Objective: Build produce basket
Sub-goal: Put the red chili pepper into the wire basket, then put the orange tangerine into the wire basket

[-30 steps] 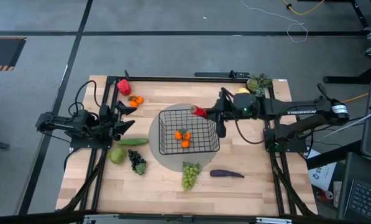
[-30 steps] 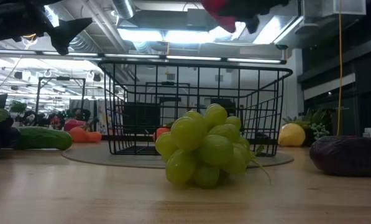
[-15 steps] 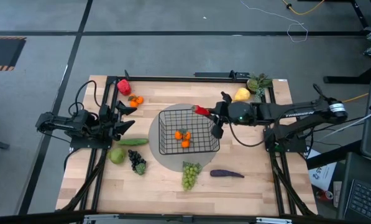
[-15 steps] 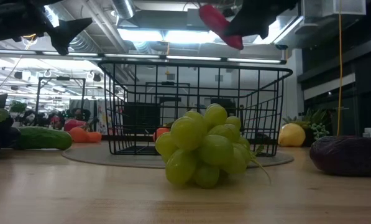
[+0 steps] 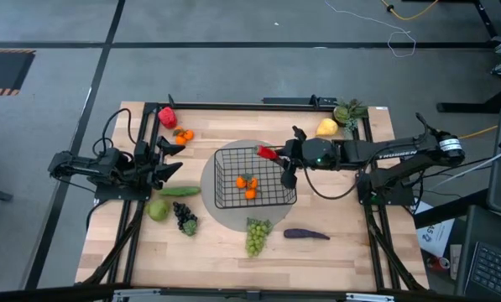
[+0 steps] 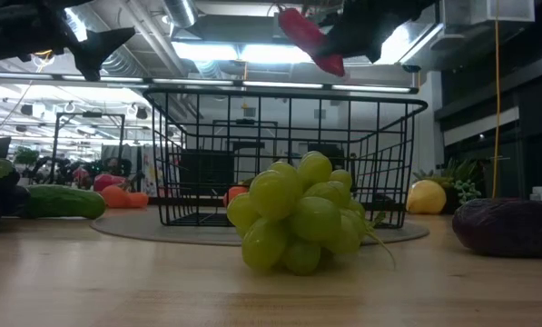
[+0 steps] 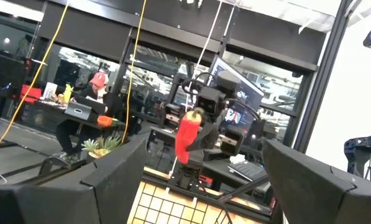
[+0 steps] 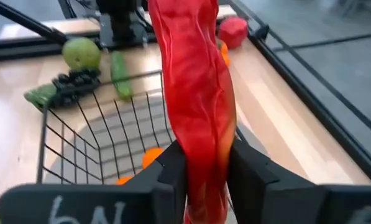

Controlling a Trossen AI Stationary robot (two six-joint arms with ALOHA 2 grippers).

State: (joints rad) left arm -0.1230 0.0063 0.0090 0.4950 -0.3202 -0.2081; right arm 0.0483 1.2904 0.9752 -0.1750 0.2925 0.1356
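Fingers of the right gripper (image 8: 201, 171) are pinching the red chili (image 8: 194, 93) above the basket (image 5: 254, 178), near its right rim, seemingly loosening. Next: release inside. Left gripper (image 5: 168, 159) is waiting, splayed, near the tabletop's left edge.

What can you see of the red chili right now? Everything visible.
The red chili is a long, glossy, wrinkled toy pepper that looks like plastic, its greenish stem end visible at the top. It is held in the air between the right gripper's two dark fingers, which touch it on both sides. It hangs tilted above the rim of the black wire basket, over its right side, touching nothing else.
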